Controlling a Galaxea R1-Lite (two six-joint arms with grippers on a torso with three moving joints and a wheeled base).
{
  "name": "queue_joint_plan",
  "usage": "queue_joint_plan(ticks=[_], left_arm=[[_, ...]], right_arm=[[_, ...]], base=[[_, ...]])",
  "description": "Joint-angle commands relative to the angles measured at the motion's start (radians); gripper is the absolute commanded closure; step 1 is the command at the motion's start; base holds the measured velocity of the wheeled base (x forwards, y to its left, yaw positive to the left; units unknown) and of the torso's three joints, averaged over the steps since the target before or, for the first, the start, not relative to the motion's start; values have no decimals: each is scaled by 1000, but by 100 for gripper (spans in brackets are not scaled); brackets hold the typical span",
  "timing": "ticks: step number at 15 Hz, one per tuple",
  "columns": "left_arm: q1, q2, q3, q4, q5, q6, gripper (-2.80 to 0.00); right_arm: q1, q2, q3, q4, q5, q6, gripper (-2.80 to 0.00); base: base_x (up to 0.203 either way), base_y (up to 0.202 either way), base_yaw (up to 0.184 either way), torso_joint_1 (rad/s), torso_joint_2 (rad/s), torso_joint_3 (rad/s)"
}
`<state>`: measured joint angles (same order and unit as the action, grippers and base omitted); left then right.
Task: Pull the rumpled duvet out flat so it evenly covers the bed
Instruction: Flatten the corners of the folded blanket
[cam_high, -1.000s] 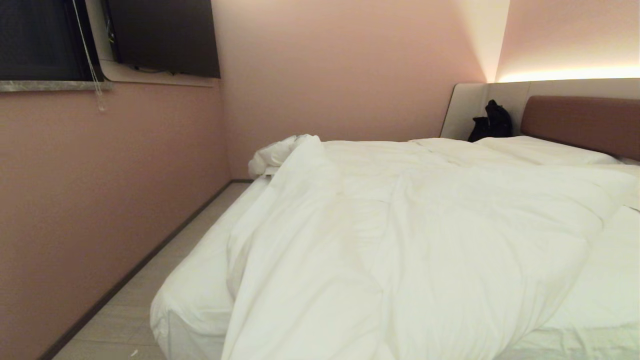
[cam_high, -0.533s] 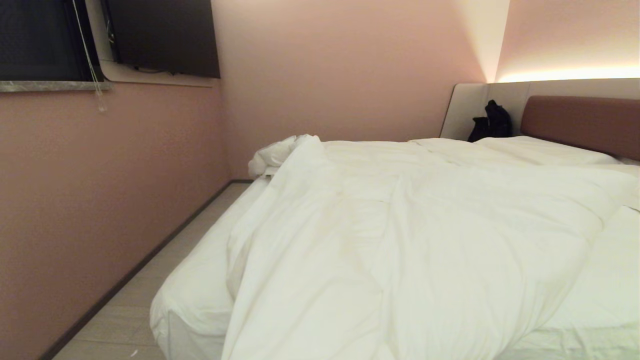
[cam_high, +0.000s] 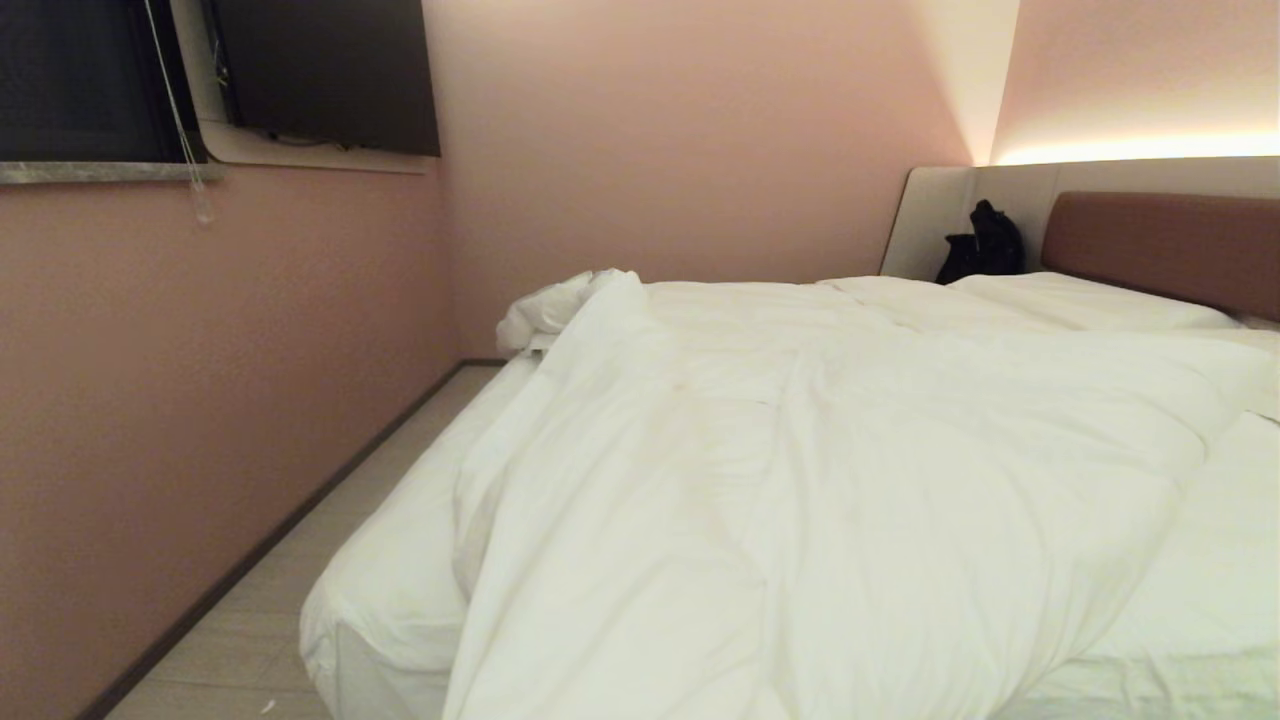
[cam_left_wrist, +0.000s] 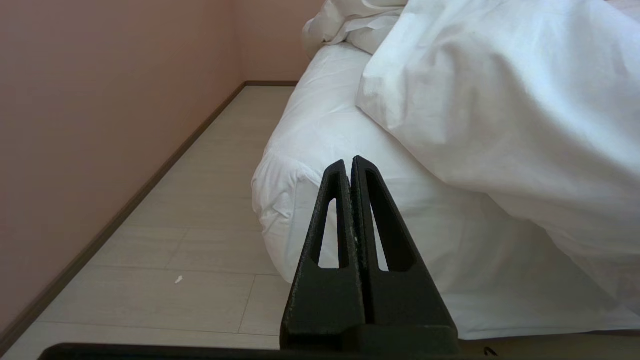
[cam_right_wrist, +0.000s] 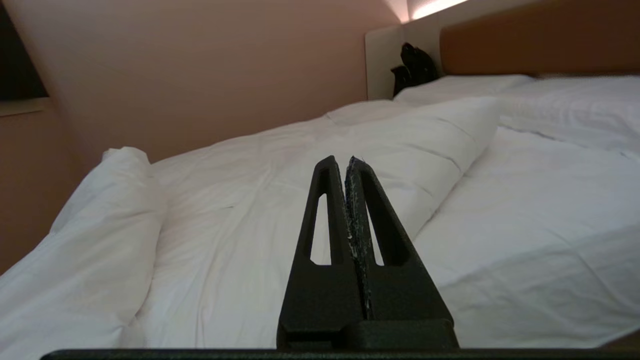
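While the bed (cam_high: 400, 590) lies as it did a second ago, its duvet (cam_high: 800, 480) stays bunched diagonally, baring the near-left corner. Both the left end effector (cam_left_wrist: 348, 165) and right end effector (cam_right_wrist: 345, 164) are clenched empty; nothing pulled yet.

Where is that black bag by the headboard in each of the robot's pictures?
Head view: the black bag sits far right, against the beige panel, left of the reddish headboard.
Left wrist view: not in it; only floor, mattress corner and duvet.
Right wrist view: the bag is far back, beyond the shut right gripper.
Shared landmark: the duvet.
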<state>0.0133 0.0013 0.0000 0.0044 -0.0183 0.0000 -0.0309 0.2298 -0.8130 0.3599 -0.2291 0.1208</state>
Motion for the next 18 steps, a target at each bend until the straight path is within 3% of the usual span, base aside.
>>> queue_joint_plan(ticks=[1,6,10,15,18], left_arm=[[1,0,0,0,0,0,0],[1,0,0,0,0,0,0],[1,0,0,0,0,0,0],[1,0,0,0,0,0,0],[1,0,0,0,0,0,0]], right_arm=[[11,-68,55,-41,45,-17,0],[14,-216,162,-42,177,-45,0],[14,-230,266,-73,183,-50,0],[14,-230,636,-302,188,-149,0],[14,-230,706,-346,220,-166,0]], base=[[0,0,0,0,0,0],[0,0,0,0,0,0],[0,0,0,0,0,0],[0,0,0,0,0,0],[0,0,0,0,0,0]])
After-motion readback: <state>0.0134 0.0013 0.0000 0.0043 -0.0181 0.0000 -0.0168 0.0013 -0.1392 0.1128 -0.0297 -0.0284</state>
